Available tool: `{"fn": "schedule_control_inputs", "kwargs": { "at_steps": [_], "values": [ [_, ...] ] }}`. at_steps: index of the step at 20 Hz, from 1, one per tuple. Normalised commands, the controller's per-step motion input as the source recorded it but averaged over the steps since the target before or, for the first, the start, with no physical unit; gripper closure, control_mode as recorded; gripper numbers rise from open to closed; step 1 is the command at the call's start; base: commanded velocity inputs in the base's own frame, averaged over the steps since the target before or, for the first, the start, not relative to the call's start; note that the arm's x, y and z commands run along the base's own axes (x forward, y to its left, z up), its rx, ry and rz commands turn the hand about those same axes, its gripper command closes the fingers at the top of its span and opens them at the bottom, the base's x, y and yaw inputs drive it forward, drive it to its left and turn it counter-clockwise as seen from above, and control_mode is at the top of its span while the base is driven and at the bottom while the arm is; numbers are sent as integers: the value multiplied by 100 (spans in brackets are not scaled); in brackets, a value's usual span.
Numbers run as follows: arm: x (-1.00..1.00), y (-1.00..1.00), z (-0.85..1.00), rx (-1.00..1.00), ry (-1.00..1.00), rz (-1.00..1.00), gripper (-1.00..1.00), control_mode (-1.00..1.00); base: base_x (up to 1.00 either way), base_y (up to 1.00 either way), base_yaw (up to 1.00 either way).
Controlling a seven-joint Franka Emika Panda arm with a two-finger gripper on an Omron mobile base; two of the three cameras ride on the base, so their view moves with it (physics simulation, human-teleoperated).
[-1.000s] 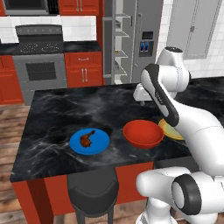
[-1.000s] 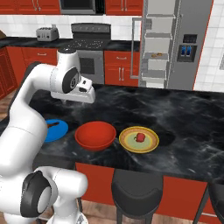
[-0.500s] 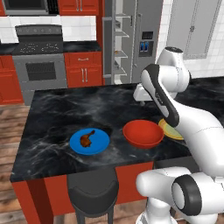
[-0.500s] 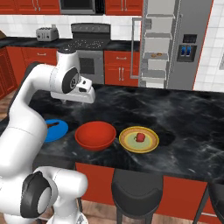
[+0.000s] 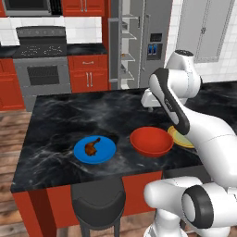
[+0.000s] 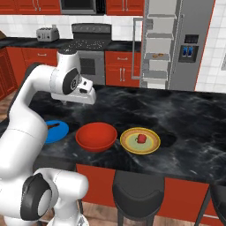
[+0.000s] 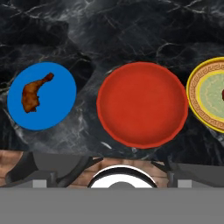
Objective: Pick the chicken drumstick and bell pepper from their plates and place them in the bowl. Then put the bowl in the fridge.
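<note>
Hovering high over the black marble counter [image 5: 69,120], the claw [image 6: 75,100] is showing no readable jaw state. Directly below it is sitting the glossy round red-orange bowl [image 7: 142,104], hollow bare. Left of that, the brown drumstick [image 7: 35,92] is lying on the flat blue plate [image 7: 61,98]; right, the small red pepper [image 6: 141,138] is resting on the yellow, olive-rimmed patterned plate [image 6: 152,145]. No legible writing.
</note>
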Motion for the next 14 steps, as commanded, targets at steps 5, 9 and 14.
{"fn": "schedule_control_inputs", "kwargs": {
  "at_steps": [5, 9, 14],
  "values": [
    [0, 0, 0, 0, 0, 0, -100, -100, 0, 0, 0],
    [0, 0, 0, 0, 0, 0, -100, -100, 0, 0, 0],
    [0, 2, -3, 3, 1, -1, -100, -100, 0, 0, 0]
  ]
}}
